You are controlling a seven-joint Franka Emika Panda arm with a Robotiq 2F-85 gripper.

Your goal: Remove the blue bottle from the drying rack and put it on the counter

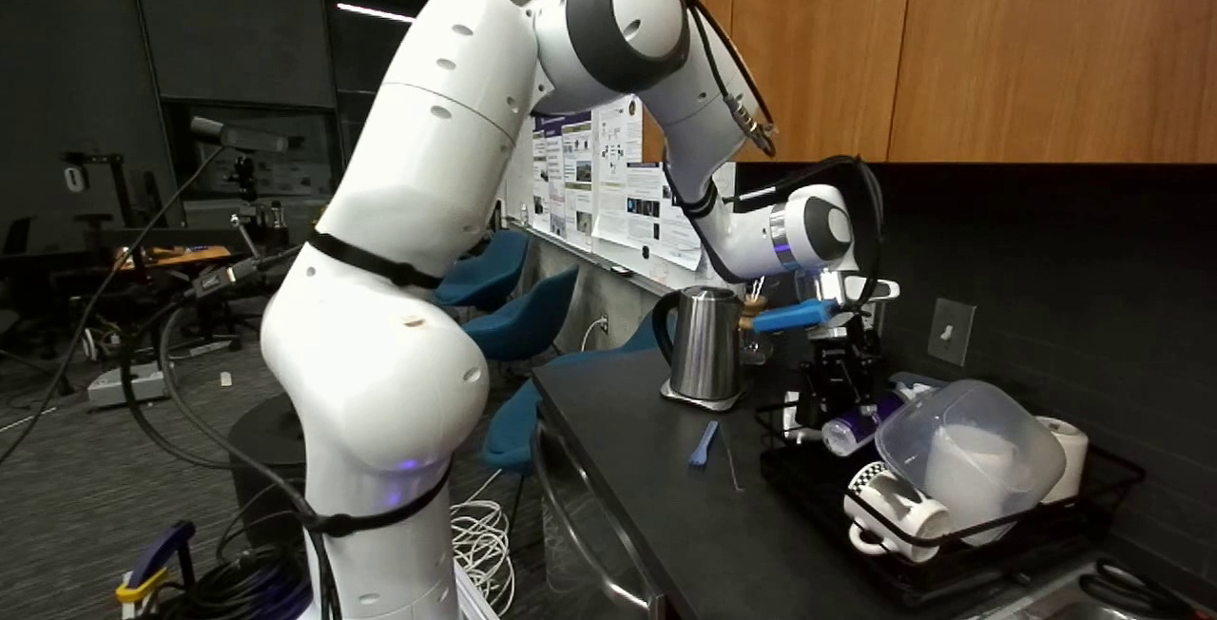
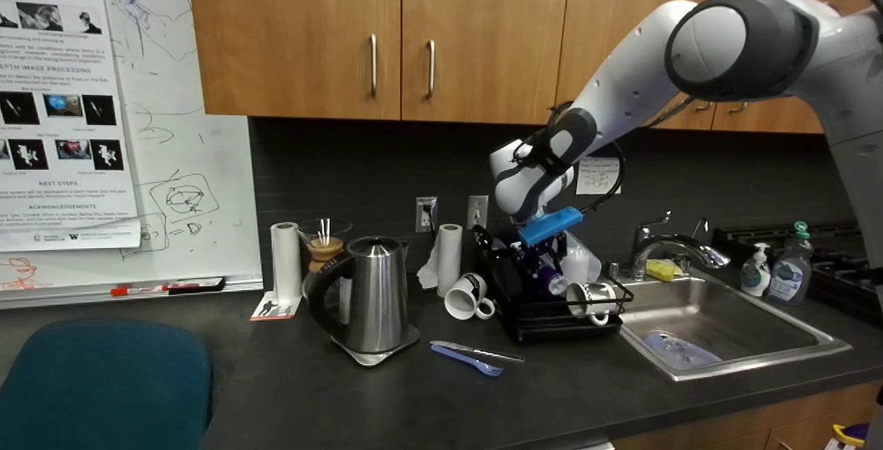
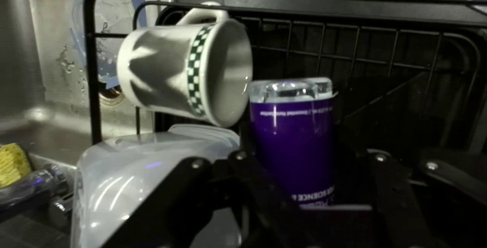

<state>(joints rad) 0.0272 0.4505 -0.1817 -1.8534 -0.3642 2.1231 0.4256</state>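
Note:
The blue bottle, purple-violet with a clear end, is held in my gripper at the drying rack, in the wrist view [image 3: 293, 126] and both exterior views [image 1: 842, 437] [image 2: 550, 277]. The black drying rack [image 1: 808, 487] stands on the dark counter [image 1: 656, 468]; in an exterior view it is beside the sink [image 2: 552, 329]. My gripper [image 1: 835, 406] points down into the rack. In the wrist view the dark fingers [image 3: 298, 139] stand on both sides of the bottle, the left one overlapping its edge. Darkness hides where the right one touches it.
A translucent bowl [image 3: 152, 156] leans close on the left of my fingers in the wrist view. A checkered-rim mug [image 3: 163, 69] lies in the rack near the bottle's clear end. A steel kettle [image 2: 378, 298], a blue fork [image 2: 469, 360] and a knife [image 2: 476, 350] are on the counter.

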